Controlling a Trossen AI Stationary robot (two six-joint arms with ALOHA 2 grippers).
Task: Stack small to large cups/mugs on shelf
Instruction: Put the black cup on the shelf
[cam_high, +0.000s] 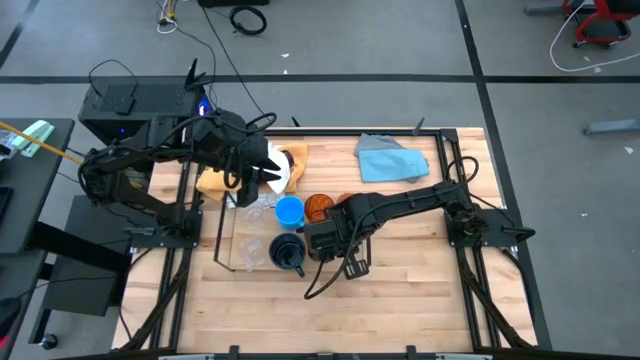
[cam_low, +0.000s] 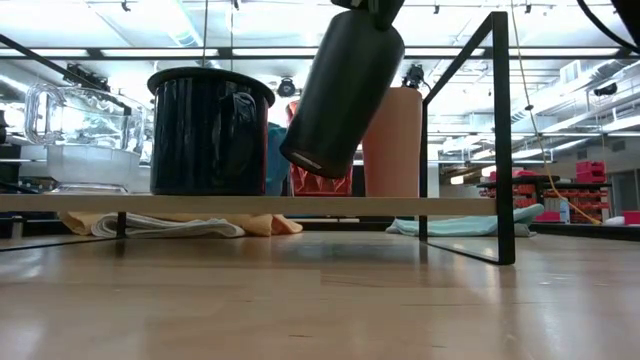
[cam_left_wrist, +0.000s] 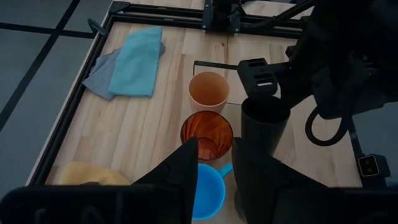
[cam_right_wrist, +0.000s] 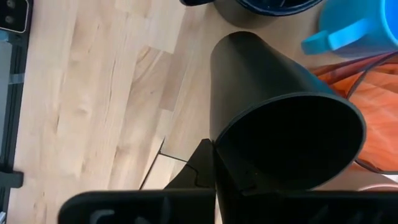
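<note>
My right gripper (cam_high: 322, 240) is shut on the black cup (cam_low: 345, 90), which hangs tilted over the shelf (cam_low: 500, 140). On the shelf's wooden base stand the navy mug (cam_high: 287, 250) and clear cups (cam_high: 255, 250). The light-blue mug (cam_high: 289, 211), the amber-orange tumbler (cam_high: 319, 207) and the small orange cup (cam_left_wrist: 208, 90) stand in a row just behind. My left gripper (cam_left_wrist: 214, 174) hovers open over the cloths at the far left, with nothing between its fingers. My right gripper holds the black cup by its rim (cam_right_wrist: 219, 146), coming from above with the fingers pointing down. One finger (cam_right_wrist: 202, 167) lies outside the wall and the other seems to be inside the mouth. The cup hangs tilted, mouth up and base (cam_low: 310, 155) lowest, clear of the shelf base.
A blue cloth (cam_high: 390, 158) lies at the far right. Yellow and white cloths (cam_high: 215, 182) lie under my left gripper. Black frame rails (cam_high: 478, 270) border the table. Bare wood (cam_high: 330, 310) stretches along the near edge.
</note>
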